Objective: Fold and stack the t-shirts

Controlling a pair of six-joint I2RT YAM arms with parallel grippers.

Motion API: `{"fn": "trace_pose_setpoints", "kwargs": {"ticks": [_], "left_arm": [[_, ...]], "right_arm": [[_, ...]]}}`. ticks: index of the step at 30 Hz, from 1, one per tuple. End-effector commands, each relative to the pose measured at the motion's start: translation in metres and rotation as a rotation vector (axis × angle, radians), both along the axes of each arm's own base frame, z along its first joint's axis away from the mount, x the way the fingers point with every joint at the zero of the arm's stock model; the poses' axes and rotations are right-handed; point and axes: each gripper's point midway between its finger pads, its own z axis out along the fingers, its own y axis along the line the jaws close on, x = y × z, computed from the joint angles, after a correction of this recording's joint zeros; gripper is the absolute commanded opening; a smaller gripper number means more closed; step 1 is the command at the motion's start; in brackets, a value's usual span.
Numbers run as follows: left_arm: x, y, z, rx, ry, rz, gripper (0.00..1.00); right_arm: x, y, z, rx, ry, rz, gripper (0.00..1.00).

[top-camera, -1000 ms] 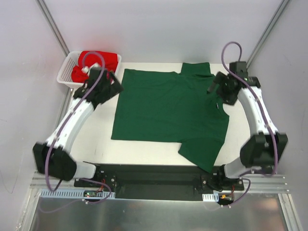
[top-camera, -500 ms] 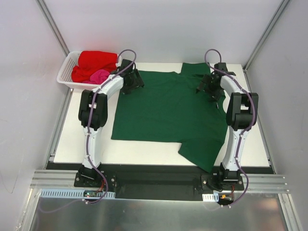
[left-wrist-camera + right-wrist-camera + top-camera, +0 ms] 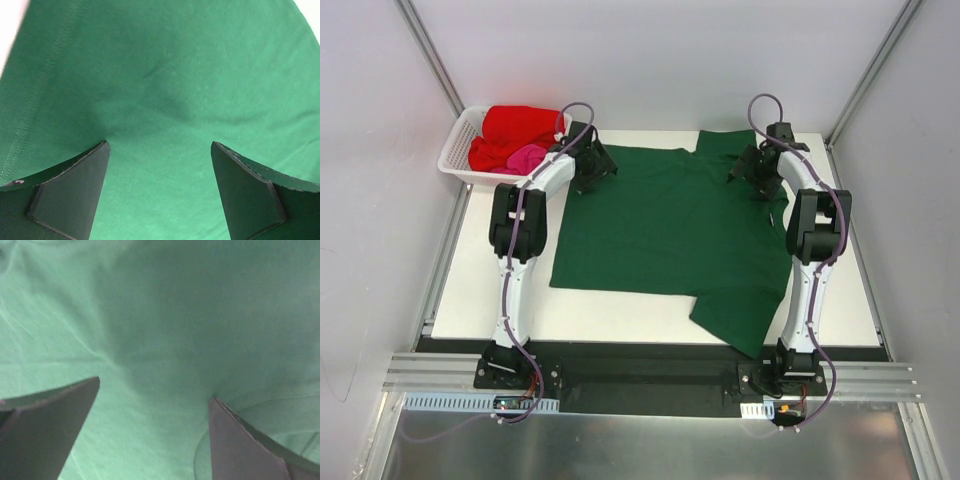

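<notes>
A large dark green t-shirt [image 3: 670, 230] lies spread flat on the white table [image 3: 490, 290]. My left gripper [image 3: 590, 170] hovers over its far left corner, jaws open, green cloth [image 3: 160, 100] filling the gap with nothing pinched. At the far right, by the sleeve, my right gripper [image 3: 757, 170] is down on the same shirt, open too, with cloth [image 3: 160, 330] under its fingers. The red t-shirt [image 3: 520, 128] and the pink one [image 3: 528, 156] lie bunched in the basket.
The white lattice basket [image 3: 455, 155] stands at the table's far left corner. Grey walls close in at the back and both sides. A black rail [image 3: 640, 365] with both arm bases runs along the near edge.
Both arms swung from the sides up to the shirt's far edge: the left to its far left corner, the right to its far right part. Both grippers stayed open.
</notes>
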Motion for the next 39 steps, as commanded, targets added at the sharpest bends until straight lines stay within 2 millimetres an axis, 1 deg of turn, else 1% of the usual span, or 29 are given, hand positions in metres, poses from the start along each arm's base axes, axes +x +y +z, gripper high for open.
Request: {"fn": "trace_pose_setpoints", "kwargs": {"ticks": [1,4,5,6,8,9,10,11,13,14,18,22,23,24,25,26,27,28,29,30,31,32,33,34,35,36,37,38,39], "left_arm": [[0.005,0.007,-0.017,-0.034,0.038,0.054,0.83],[0.007,0.007,-0.019,-0.039,0.038,0.070,0.83],[0.008,0.007,-0.022,-0.042,0.044,0.071,0.83],[0.012,0.005,-0.020,-0.046,0.034,0.071,0.83],[0.015,0.007,-0.026,-0.041,0.039,0.086,0.83],[0.020,0.006,-0.022,-0.044,0.024,0.087,0.83],[0.022,0.006,-0.022,-0.045,0.021,0.092,0.83],[0.024,0.008,-0.025,-0.046,0.023,0.095,0.83],[0.032,0.007,-0.020,-0.051,0.004,0.096,0.83],[0.034,0.007,-0.025,-0.051,0.006,0.098,0.83],[0.044,0.011,-0.017,-0.055,-0.020,0.104,0.82],[0.045,0.012,0.005,-0.044,-0.063,0.075,0.82],[0.046,0.012,0.026,-0.043,-0.097,0.066,0.82],[0.047,0.013,0.039,-0.031,-0.125,0.042,0.82],[0.048,0.013,0.070,-0.034,-0.180,0.031,0.83],[0.047,0.013,0.087,-0.033,-0.209,0.019,0.83],[0.045,0.013,0.104,-0.026,-0.241,-0.006,0.83],[0.041,0.009,0.143,-0.046,-0.307,-0.033,0.83],[0.037,0.005,0.163,-0.047,-0.344,-0.058,0.84],[0.031,0.004,0.181,-0.037,-0.379,-0.092,0.84],[0.023,-0.002,0.199,-0.046,-0.409,-0.128,0.84],[0.007,-0.011,0.238,-0.056,-0.475,-0.167,0.84],[-0.005,-0.014,0.242,-0.040,-0.484,-0.207,0.84],[-0.027,-0.016,0.277,-0.048,-0.543,-0.226,0.84],[-0.043,-0.018,0.284,-0.051,-0.548,-0.235,0.84],[-0.063,-0.020,0.255,-0.053,-0.471,-0.236,0.84],[-0.090,-0.014,0.280,-0.068,-0.508,-0.221,0.83],[-0.107,-0.009,0.273,-0.079,-0.484,-0.198,0.83],[-0.130,-0.004,0.230,-0.103,-0.369,-0.155,0.83]], "right_arm": [[0.005,-0.001,-0.008,0.014,0.025,-0.015,0.96],[0.011,-0.003,-0.013,0.015,0.027,-0.016,0.96],[0.016,-0.002,-0.009,0.014,0.011,-0.015,0.96],[0.018,-0.003,-0.013,0.012,0.014,-0.017,0.96],[0.029,-0.003,-0.007,0.015,-0.015,-0.014,0.96],[0.032,-0.003,-0.013,0.015,-0.012,-0.014,0.96],[0.036,-0.014,-0.013,0.019,-0.020,-0.035,0.96],[0.040,-0.015,-0.012,0.026,-0.025,-0.038,0.96],[0.051,-0.017,-0.010,0.040,-0.051,-0.049,0.96],[0.054,-0.018,-0.009,0.046,-0.058,-0.052,0.96],[0.064,-0.017,-0.002,0.070,-0.104,-0.046,0.96],[0.070,-0.007,0.031,0.114,-0.172,-0.013,0.96],[0.070,-0.004,0.056,0.121,-0.217,0.009,0.96],[0.070,-0.002,0.074,0.123,-0.250,0.024,0.96],[0.069,0.000,0.092,0.123,-0.282,0.042,0.96],[0.063,0.003,0.132,0.119,-0.351,0.071,0.96],[0.058,0.004,0.153,0.120,-0.384,0.083,0.96],[0.053,0.007,0.173,0.124,-0.417,0.099,0.96],[0.042,0.011,0.190,0.134,-0.442,0.122,0.96],[0.026,0.012,0.233,0.116,-0.519,0.145,0.96],[0.013,0.015,0.252,0.110,-0.549,0.157,0.96],[0.001,0.014,0.264,0.094,-0.565,0.152,0.96],[-0.029,0.013,0.276,0.087,-0.564,0.136,0.96],[-0.046,0.013,0.275,0.085,-0.548,0.122,0.96],[-0.061,0.008,0.269,0.068,-0.521,0.086,0.96],[-0.105,0.004,0.249,0.056,-0.439,0.054,0.96],[-0.126,0.000,0.236,0.054,-0.392,0.013,0.96],[-0.150,-0.007,0.220,0.026,-0.345,-0.024,0.96],[-0.187,-0.009,0.176,0.017,-0.207,-0.048,0.96]]}}
